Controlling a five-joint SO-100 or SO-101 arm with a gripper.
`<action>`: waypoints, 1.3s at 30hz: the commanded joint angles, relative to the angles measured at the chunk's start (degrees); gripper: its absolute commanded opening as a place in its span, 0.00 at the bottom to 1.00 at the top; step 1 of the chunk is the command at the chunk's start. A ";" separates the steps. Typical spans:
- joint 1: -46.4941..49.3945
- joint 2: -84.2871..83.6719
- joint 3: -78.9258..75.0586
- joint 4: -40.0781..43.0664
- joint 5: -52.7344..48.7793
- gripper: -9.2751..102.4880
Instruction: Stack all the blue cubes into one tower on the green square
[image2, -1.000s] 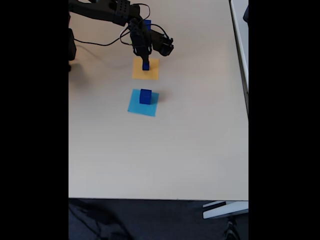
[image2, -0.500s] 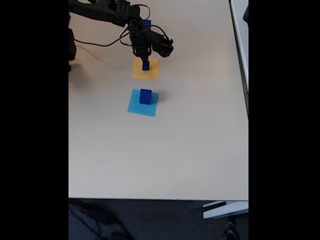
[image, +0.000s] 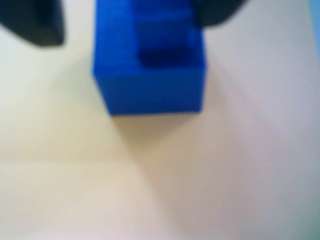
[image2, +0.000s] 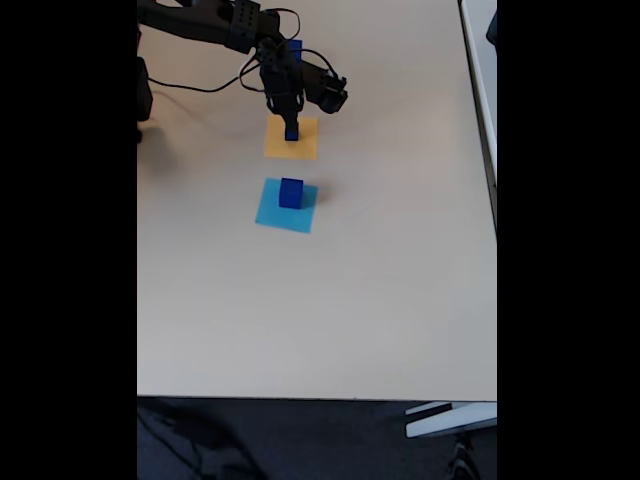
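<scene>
- Fixed view: black arm (image2: 215, 22) reaching in from top left, its fingers (image2: 291, 124) pointing down over the orange square (image2: 292, 138), a flat matte paper sheet lying on the tabletop (image2: 330, 300).
- A small dark blue cube (image2: 291, 131) is sitting right at the fingertips, over the orange paper. Can't tell whether it's being gripped or only flanked; can't tell how far the fingers are opened either.
- Below the fingers in this view, well apart from them, a bigger blue cube (image2: 291, 192) is resting on the light-blue square (image2: 286, 206), also flat paper w/ crisp corners.
- Another blue patch (image2: 294, 47) is showing behind the wrist, partly hidden by the arm; shape unclear.
- Tabletop is looking smooth, pale beige, plain. Black cable looping beside the arm.
- Wrist view, very blurry: two dark rounded finger tips (image: 35, 22) are showing at the top corners; between them a solid blue block (image: 150, 85) w/ a smaller blue cube (image: 165, 35) on top, stepped, sharp-edged, matte.
- Under that stack the surface is looking pale yellowish; a faint straight edge is running across, colour too washed out to name.
</scene>
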 joint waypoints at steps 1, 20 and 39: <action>0.00 3.69 -0.18 -0.88 -0.53 0.22; -12.48 -1.85 -34.28 11.87 10.02 0.27; -33.75 -18.02 -51.86 21.01 48.60 0.08</action>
